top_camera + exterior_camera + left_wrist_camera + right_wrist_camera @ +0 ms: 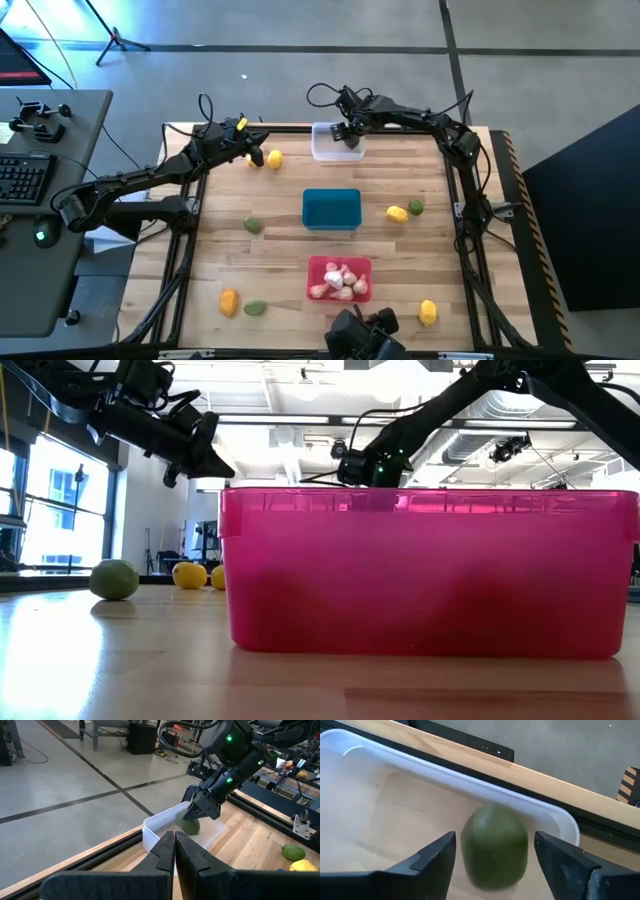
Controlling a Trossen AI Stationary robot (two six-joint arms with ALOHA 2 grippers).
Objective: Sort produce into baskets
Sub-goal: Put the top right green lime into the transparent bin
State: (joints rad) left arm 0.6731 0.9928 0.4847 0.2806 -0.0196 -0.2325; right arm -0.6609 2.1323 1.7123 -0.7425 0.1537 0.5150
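The right claw [495, 857] is hanging spread over the clear basket [335, 142] at the far edge of the counter [280, 250], with a dark green piece [495, 845] between its fingers but touching neither, apparently dropping into the tub. The left claw [174, 851] is waiting pressed together and empty, raised near a yellow fruit [274, 158] at the far left.

The piece is looking small, rounded and smooth-skinned, probably a light, stiff toy that rolls and slips easily. A claw is best closing across its widest middle, from above. The other pieces are lying loose: green ones near the teal basket [331, 209], yellow ones around the edges, and garlic-like bulbs [340, 280] already sitting in the red basket [339, 277]. The knobbly bulbs are likely offering a surer hold than the smooth fruits.
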